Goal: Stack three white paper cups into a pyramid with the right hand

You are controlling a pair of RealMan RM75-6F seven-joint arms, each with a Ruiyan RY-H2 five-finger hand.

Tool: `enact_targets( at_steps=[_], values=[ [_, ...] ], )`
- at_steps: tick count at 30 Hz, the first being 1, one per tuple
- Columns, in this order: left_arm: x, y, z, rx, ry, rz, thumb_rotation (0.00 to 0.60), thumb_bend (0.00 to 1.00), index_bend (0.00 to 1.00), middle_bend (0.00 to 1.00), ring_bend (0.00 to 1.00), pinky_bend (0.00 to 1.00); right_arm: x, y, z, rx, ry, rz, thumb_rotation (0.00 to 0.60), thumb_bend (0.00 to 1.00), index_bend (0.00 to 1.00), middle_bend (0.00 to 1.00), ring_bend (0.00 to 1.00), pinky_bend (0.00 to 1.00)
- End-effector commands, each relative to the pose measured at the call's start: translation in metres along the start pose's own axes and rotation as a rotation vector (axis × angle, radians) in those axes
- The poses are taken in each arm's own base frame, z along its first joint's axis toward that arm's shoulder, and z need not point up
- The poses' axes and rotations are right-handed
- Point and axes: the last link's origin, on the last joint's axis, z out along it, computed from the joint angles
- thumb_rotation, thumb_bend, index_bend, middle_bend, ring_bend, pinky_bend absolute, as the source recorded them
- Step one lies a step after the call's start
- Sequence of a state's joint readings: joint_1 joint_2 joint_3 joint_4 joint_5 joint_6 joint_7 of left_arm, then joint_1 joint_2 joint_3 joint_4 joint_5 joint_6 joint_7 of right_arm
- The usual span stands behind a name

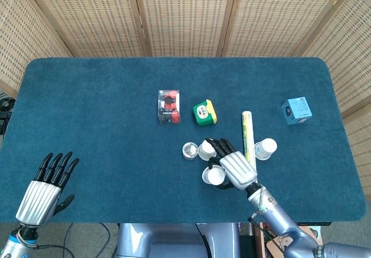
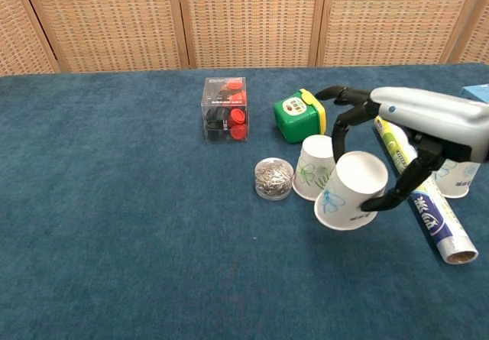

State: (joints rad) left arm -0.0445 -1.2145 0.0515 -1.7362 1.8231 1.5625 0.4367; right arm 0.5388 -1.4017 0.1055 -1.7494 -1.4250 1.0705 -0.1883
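Three white paper cups with printed patterns are near the table's front right. My right hand grips one cup, which is tilted with its base toward the chest camera. A second cup stands upside down right behind it, close to or touching it. The third cup stands to the right, past a tube and partly hidden by the hand in the chest view. My left hand hovers at the front left with its fingers apart, holding nothing.
A yellow-and-white tube lies between the hand and the third cup. A small round tub of clips sits left of the cups. Behind are a green box, a clear box and a blue box.
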Motion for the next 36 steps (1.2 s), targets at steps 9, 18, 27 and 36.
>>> enact_targets(
  at_steps=[9,18,27,36],
  values=[
    [0.001,0.003,-0.001,-0.009,0.003,0.006,0.6,0.21,0.0,0.0,0.0,0.0,0.026,0.04,0.002,-0.135,0.021,0.012,0.6,0.13,0.55,0.0,0.0,0.0],
    [0.0,0.006,-0.002,-0.017,0.003,0.012,0.6,0.21,0.0,0.0,0.0,0.0,0.023,0.051,0.014,-0.176,0.004,0.059,0.6,0.13,0.55,0.0,0.0,0.0],
    [-0.002,0.007,-0.001,-0.02,-0.006,0.015,0.6,0.21,0.0,0.0,0.0,0.0,0.022,0.059,0.027,-0.202,-0.01,0.075,0.6,0.13,0.55,0.0,0.0,0.0],
    [-0.002,0.007,-0.001,-0.018,-0.006,0.016,0.6,0.21,0.0,0.0,0.0,0.0,0.014,0.064,0.039,-0.226,-0.033,0.084,0.6,0.13,0.55,0.0,0.0,0.0]
  ],
)
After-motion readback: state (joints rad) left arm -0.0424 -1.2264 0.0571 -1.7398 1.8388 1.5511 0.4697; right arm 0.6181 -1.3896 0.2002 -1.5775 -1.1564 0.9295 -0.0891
